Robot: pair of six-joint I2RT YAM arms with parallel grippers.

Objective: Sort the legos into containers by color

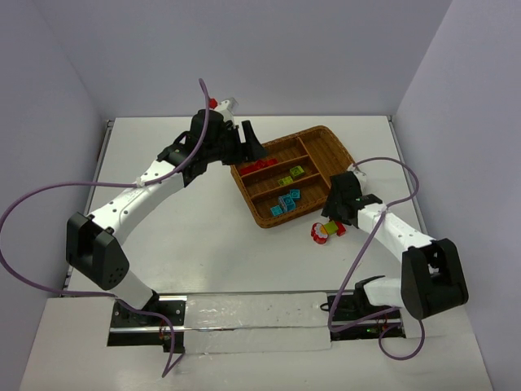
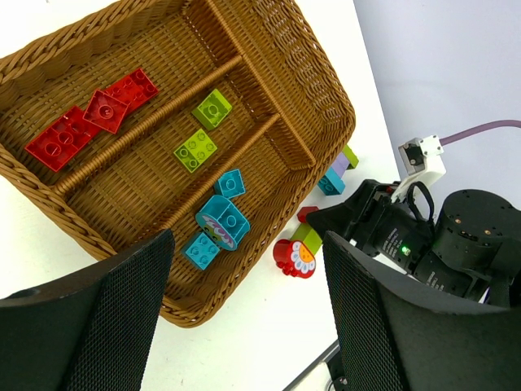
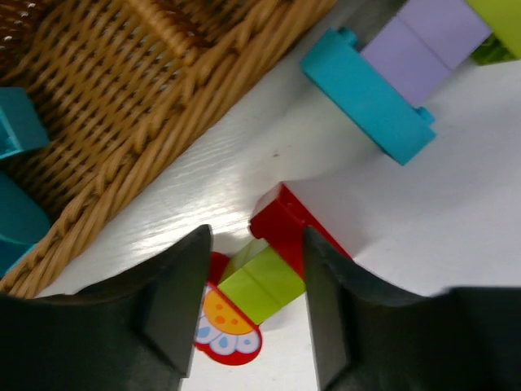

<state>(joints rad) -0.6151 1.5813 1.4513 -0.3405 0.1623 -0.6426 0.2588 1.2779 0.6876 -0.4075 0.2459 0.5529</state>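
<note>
The wicker tray (image 1: 338, 147) holds red legos (image 1: 259, 165) in its far slot, yellow-green ones (image 1: 291, 175) in the middle slot and cyan ones (image 1: 285, 202) in the near slot. My left gripper (image 1: 251, 148) hangs open and empty above the tray's left end; in its wrist view the open gripper (image 2: 244, 326) frames the tray (image 2: 309, 98). My right gripper (image 3: 256, 301) is open, low over the table, its jaws straddling a yellow-green brick (image 3: 264, 281) joined to a red brick (image 3: 285, 224) and a red flower piece (image 3: 228, 326).
A cyan brick (image 3: 366, 94), a purple brick (image 3: 423, 45) and another green one (image 3: 496, 20) lie on the table by the tray's wall (image 3: 122, 106). The flower cluster (image 1: 326, 230) lies just in front of the tray's near long side. Walls enclose the table.
</note>
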